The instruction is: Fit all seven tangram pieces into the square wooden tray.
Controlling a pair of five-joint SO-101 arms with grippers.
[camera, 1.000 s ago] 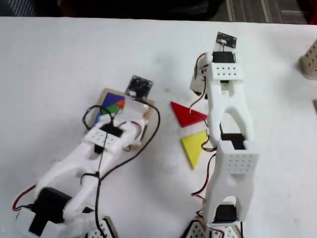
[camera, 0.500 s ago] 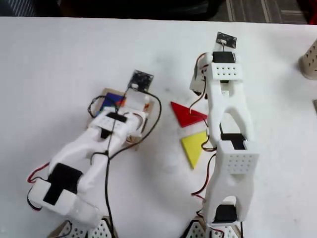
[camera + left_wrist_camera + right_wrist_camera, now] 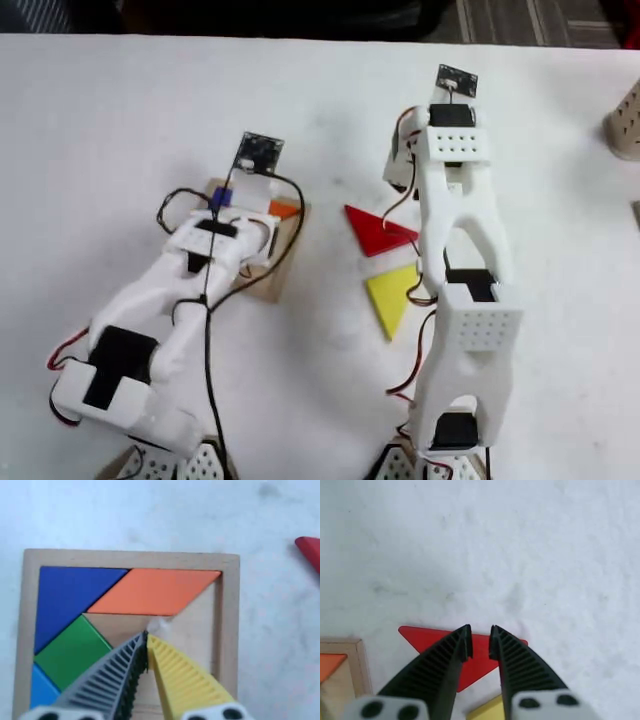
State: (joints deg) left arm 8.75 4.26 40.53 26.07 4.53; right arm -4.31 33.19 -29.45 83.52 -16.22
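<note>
In the square wooden tray (image 3: 130,557), which sits on the white table (image 3: 120,120) under the left arm, four pieces already lie flat: a blue triangle (image 3: 70,595) in one corner, an orange parallelogram (image 3: 155,592) along the rim beside it, a green piece (image 3: 75,650) touching the blue one, and a light blue piece (image 3: 42,690) at the edge. The rest of the tray floor is bare wood. The left gripper (image 3: 146,642) hangs over that bare patch with its jaws pressed together and nothing visible between them. Outside the tray, a red triangle (image 3: 378,230) and a yellow triangle (image 3: 392,295) lie close together between the tray and the right arm. The right gripper (image 3: 480,642) is above the red triangle, jaws slightly parted and empty. These pieces look thin, stiff, light and smooth, so they will probably slide on the table rather than lift. The surest hold is likely across two opposite edges near a narrower corner, with the jaws low against the tabletop.
</note>
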